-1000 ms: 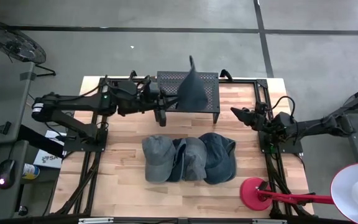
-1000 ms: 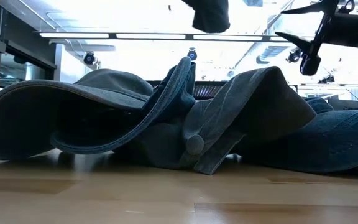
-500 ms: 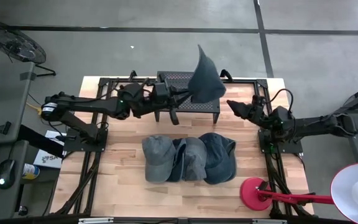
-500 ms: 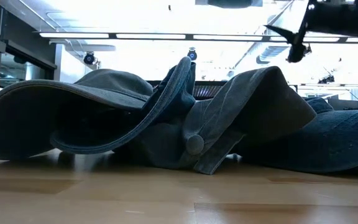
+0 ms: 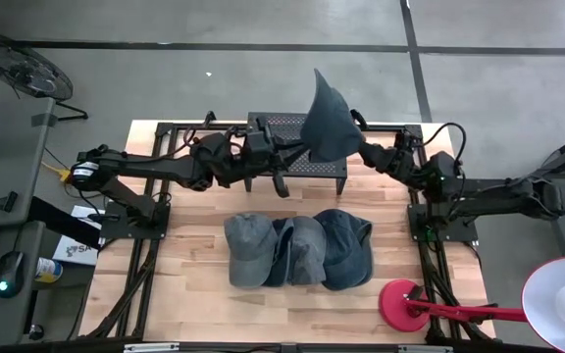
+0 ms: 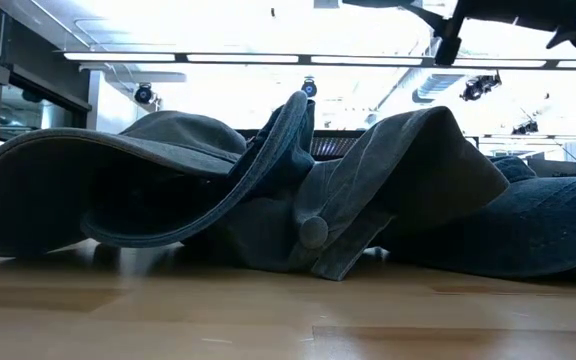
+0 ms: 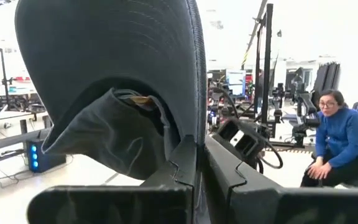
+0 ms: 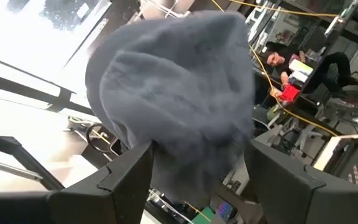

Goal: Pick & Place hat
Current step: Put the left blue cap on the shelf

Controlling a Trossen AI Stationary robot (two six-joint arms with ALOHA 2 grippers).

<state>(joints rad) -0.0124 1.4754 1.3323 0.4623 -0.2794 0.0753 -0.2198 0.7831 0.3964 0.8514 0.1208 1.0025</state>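
I have the left claw (image 5: 297,150) pinching the brim of a dark grey-blue cap (image 5: 327,118), which hangs raised over the black rack (image 5: 297,147) at the back of the surface (image 5: 194,294); its brim stands upright and the soft crown sags. On the right, my right claw (image 5: 361,149) is spread wide, its fingers (image 8: 126,171) either side of the crown

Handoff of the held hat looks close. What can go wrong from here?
1. Right gripper is open around the hat; the fabric sags, so it may catch only a fold.
2. Left gripper is shut on the brim's edge alone: a tug could pull it free.
3. A dropped hat would probably land on the black rack or the hat pile.
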